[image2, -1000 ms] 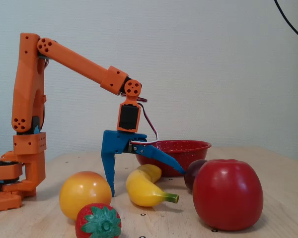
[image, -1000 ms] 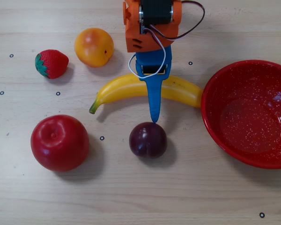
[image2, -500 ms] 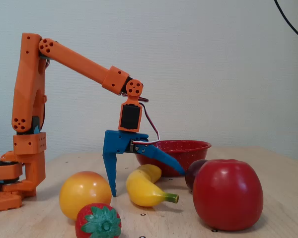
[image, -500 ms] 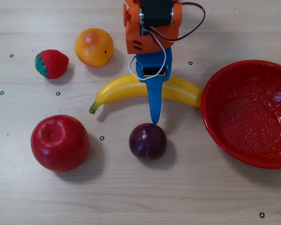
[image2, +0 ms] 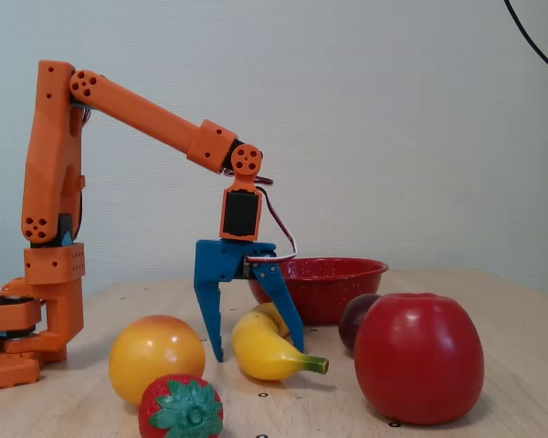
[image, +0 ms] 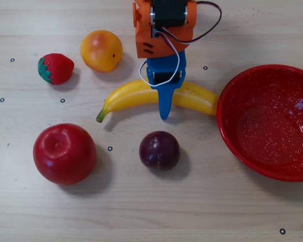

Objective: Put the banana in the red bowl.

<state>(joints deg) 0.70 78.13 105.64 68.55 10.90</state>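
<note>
The yellow banana (image: 126,98) lies flat in the middle of the table, with its green stem tip to the left in the overhead view. It also shows in the fixed view (image2: 267,356). The red bowl (image: 232,132) stands empty just right of the banana's end and behind it in the fixed view (image2: 320,274). My blue gripper (image: 164,99) is open and points down over the banana's middle. In the fixed view the gripper (image2: 256,353) straddles the banana, one finger on each side, tips close to the table.
A red apple (image: 64,153), a dark plum (image: 159,149), an orange fruit (image: 101,50) and a strawberry (image: 55,68) lie around the banana. The arm's orange base (image2: 36,301) stands at the left in the fixed view.
</note>
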